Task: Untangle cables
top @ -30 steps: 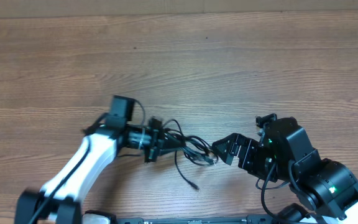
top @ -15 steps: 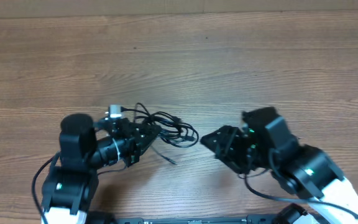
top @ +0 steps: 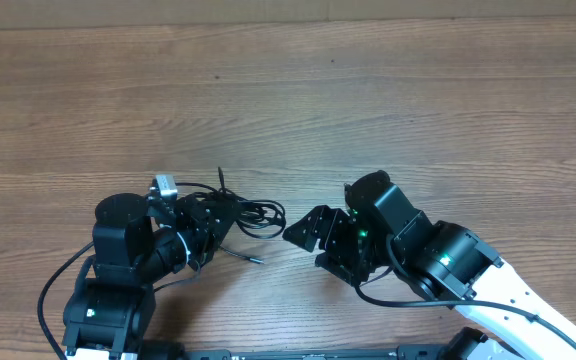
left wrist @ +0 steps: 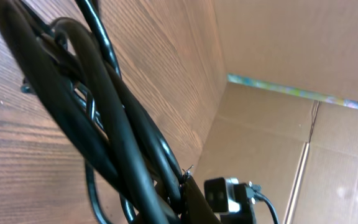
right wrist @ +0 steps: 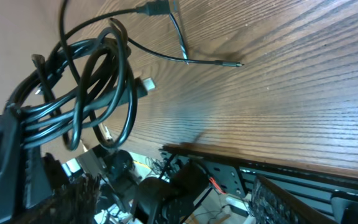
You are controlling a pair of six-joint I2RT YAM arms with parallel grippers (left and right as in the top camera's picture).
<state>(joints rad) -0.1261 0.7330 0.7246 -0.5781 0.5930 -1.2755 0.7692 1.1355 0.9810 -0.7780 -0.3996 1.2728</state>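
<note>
The cables (top: 258, 212) are thin black cords coiled in one bundle above the wooden table, left of centre. My left gripper (top: 211, 222) is shut on the bundle's left side. In the left wrist view the cables (left wrist: 104, 112) fill much of the frame's left half, pinched at my left gripper (left wrist: 173, 205). One loose cord trails down to a silver-tipped plug (top: 259, 260). My right gripper (top: 303, 232) is open and empty, just right of the bundle, not touching it. In the right wrist view the cables (right wrist: 98, 81) hang from the left gripper, ahead of my right gripper (right wrist: 173, 190), and the plug (right wrist: 232, 63) hangs above the table.
A cardboard wall (left wrist: 278, 50) stands behind the table. The table's front edge (right wrist: 260, 163) runs close to both arms, with the black mounting frame (right wrist: 229, 186) below it. Bare wood (top: 368, 110) stretches across the far half.
My left gripper has drawn the cable bundle to the left and up. My right arm has followed to the left, staying just right of the bundle.
</note>
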